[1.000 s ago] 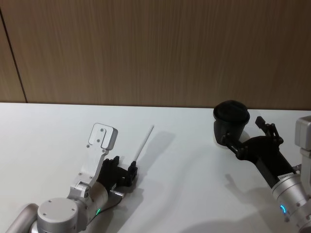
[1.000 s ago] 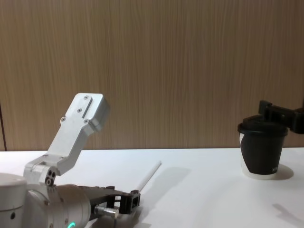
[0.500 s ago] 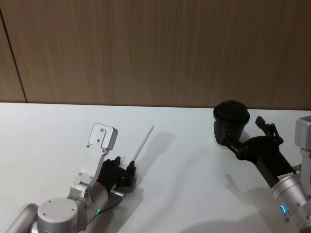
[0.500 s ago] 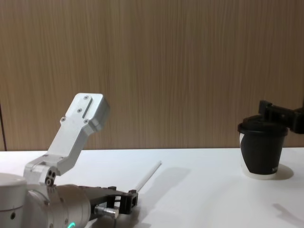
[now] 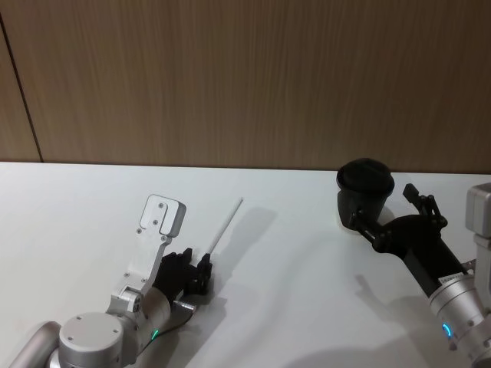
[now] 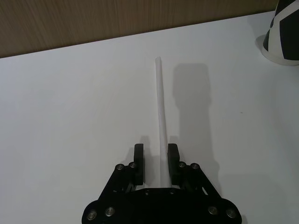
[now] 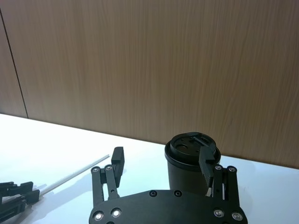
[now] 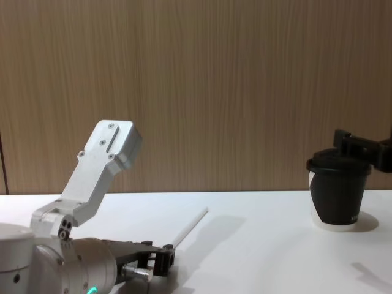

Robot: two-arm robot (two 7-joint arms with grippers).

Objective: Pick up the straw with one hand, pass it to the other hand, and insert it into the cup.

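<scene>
The thin white drinking straw (image 5: 225, 226) lies flat on the white table (image 5: 307, 291), well to the left of the small black lidded paper cup (image 5: 365, 192), with its far tip leaning toward the cup's side. Over the last second the left gripper (image 6: 155, 151) has stayed in place and partly closed its jaws. The straw itself has not shifted. The jaws are spread and straddle only the straw's near end (closer to one finger), so the pick-up is not yet made. The right gripper (image 7: 161, 158) waits beside the cup, jaws released.
</scene>
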